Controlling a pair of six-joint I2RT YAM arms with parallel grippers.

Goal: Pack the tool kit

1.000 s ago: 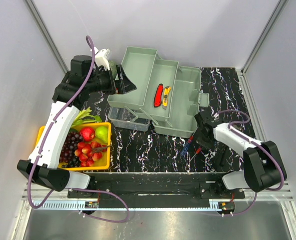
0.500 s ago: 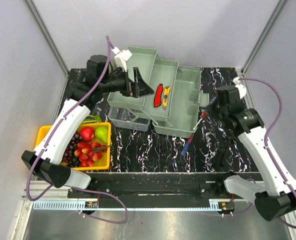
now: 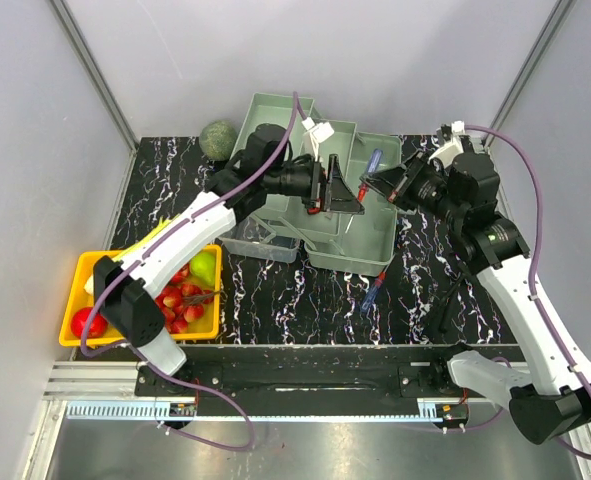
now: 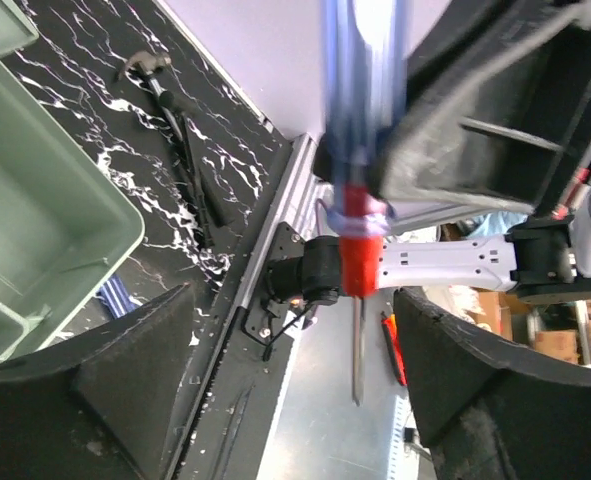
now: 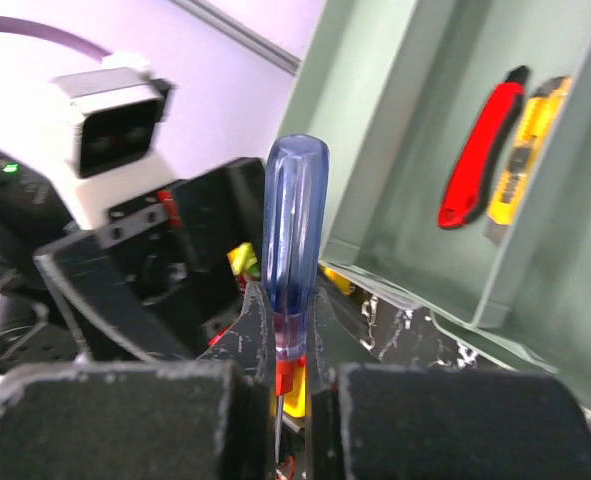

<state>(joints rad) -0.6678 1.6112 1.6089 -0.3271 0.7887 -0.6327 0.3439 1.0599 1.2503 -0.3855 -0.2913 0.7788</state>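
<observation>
Toolbox (image 3: 370,240): stands open at 12 o'clock on the table (image 3: 305,290), with its trays folded out and its base compartment exposed.
Screwdriver (image 5: 295,240): blue-handled, held in the air above the base compartment. In the overhead view the handle points to 12 o'clock and the tip to about 7.
Right gripper (image 5: 293,372): fingers are clamped on the screwdriver at its red collar.
Left gripper (image 3: 347,197): fingers (image 4: 125,380) are spread apart either side of the bare shaft and do not touch it. The two grippers are nose to nose.
Already stowed: a red knife (image 5: 480,165) and a yellow knife (image 5: 525,150) lie side by side in a tray.
Outstanding: a second screwdriver (image 3: 375,290) lies on the table at 4 o'clock.
Risk, release timing: if the right fingers let go before the left ones close, the tool probably falls tip first. It could then bounce out of the compartment.
Risk, grip point: the shaft is thin and smooth, so pads closing there may let the heavier handle swing round.
Risk, contact: the fingertips are crowded, and a small misjudged advance would likely knock gripper against gripper — or jar the tool loose.
Risk, reach: the left arm stretches across the open trays, so a low withdrawal could catch a tray edge and shift the box.
</observation>
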